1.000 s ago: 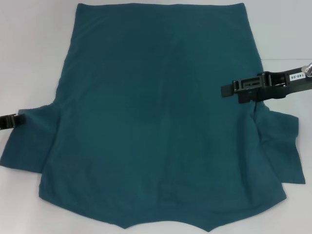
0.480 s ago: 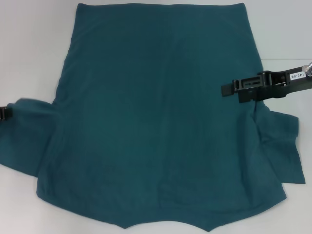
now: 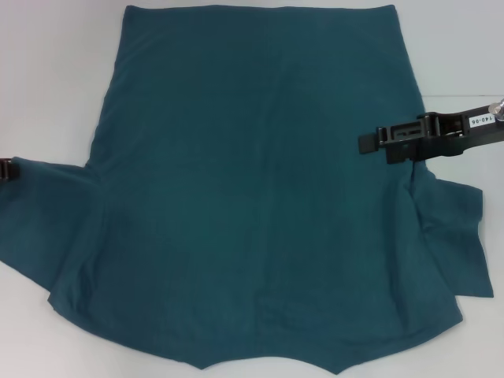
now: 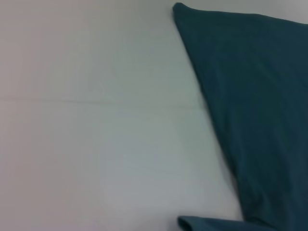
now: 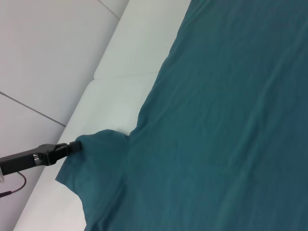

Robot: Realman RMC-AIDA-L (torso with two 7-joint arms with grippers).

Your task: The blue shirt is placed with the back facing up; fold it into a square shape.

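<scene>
Shirt: one blue shirt [image 3: 252, 189], spread flat on the white table [image 3: 47, 79], both sleeves out to the sides.
Left gripper [image 5: 72, 147]: at the table's left edge, clamped on the left sleeve's tip.
Right gripper [image 3: 370, 143]: over the shirt's right edge above the right sleeve; fingers wide open, empty.
Writing: white tag [image 3: 480, 122] on the right arm, roughly "140-06".
Count: one shirt, two grippers.

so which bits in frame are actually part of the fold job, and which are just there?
Part of the job:
- blue shirt, spread flat
- left gripper, shut on the shirt's left sleeve edge
- right gripper, over the shirt's right edge

Just there:
- white table; nothing else lies loose on it
</scene>
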